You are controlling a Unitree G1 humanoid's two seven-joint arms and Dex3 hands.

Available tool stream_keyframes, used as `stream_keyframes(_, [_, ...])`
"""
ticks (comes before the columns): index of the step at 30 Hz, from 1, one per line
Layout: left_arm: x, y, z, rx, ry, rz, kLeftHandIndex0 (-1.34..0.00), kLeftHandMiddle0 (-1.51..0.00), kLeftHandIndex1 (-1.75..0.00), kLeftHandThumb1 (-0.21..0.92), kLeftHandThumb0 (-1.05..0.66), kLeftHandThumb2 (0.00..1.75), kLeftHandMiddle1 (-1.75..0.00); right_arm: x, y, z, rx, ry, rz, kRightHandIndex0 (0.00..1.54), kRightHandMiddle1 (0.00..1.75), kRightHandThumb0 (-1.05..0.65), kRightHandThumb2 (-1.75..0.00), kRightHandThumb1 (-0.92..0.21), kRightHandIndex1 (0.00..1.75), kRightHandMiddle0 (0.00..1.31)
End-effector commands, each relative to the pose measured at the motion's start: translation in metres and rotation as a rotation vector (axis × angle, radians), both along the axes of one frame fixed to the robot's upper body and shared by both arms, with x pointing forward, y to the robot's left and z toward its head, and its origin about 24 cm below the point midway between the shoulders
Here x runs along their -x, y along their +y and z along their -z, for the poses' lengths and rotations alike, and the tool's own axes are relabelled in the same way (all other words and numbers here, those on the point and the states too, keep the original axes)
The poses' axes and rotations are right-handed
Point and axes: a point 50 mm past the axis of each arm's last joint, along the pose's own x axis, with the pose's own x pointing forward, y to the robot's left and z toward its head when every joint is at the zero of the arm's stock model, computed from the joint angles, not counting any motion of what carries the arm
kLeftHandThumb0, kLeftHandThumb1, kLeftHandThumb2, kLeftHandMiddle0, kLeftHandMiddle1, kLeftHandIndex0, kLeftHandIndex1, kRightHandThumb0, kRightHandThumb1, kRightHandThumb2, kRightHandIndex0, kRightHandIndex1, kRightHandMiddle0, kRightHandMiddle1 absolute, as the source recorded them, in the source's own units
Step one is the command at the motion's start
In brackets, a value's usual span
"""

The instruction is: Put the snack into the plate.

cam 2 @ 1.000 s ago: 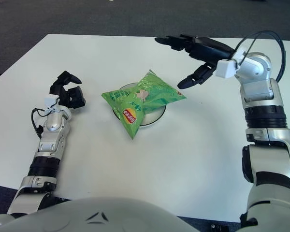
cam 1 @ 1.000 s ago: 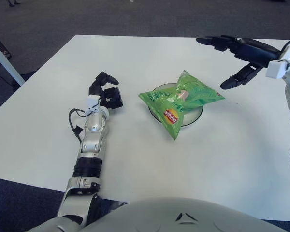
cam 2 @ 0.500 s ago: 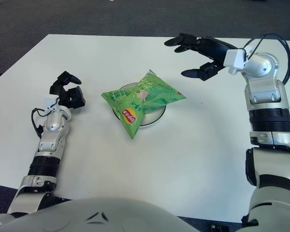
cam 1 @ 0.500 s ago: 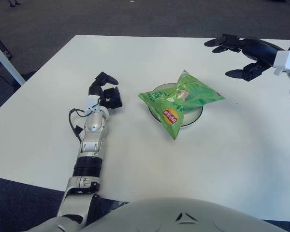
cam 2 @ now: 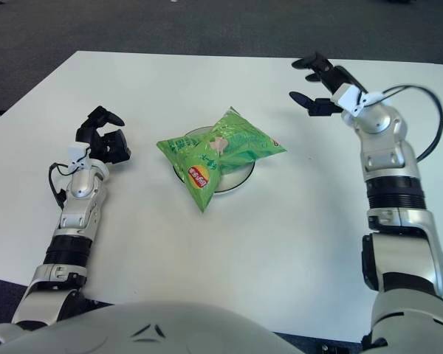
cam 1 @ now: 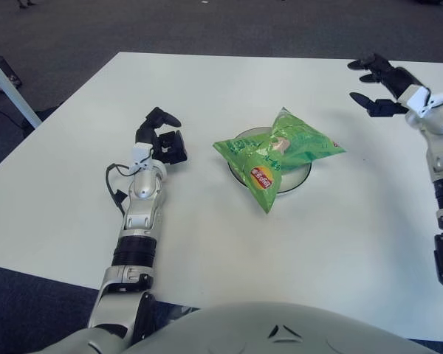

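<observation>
Green crinkled foil of the snack bag (cam 1: 279, 152) drapes over the round white plate (cam 1: 299, 177) mid-table, one corner spilling off the near rim onto the smooth white table (cam 1: 340, 243). Right hand (cam 2: 319, 85), fingers spread and empty, hovers far right. Left hand (cam 1: 161, 140) shows left of the plate, black fingers curled on nothing.

Bare table (cam 1: 332, 221) rings the plate (cam 1: 299, 175) (bag-topped).
</observation>
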Motion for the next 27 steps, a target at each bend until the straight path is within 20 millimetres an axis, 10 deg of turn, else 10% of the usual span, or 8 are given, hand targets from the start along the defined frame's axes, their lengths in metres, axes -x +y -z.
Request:
stream_keyframes(1, [0.029,-0.005,0.056,0.06,0.207,-0.036,-0.69,-1.38,-1.75,0.22,-0.52,1.43,-1.75,-0.006,-0.004,-0.002,-0.117,0.04,-0.004,0.0,0.43,-0.7,-0.82,-0.92,0.57,0.0])
stream_keyframes(27, [0.028,-0.006,0.055,0.051,0.213,-0.044,-0.69,-1.39,-1.75,0.23,-0.52,1.42,-1.75,-0.012,-0.01,0.032,-0.869,0.297,0.021,0.0,0.84,-0.79,-1.02,-0.92,0.79,0.0])
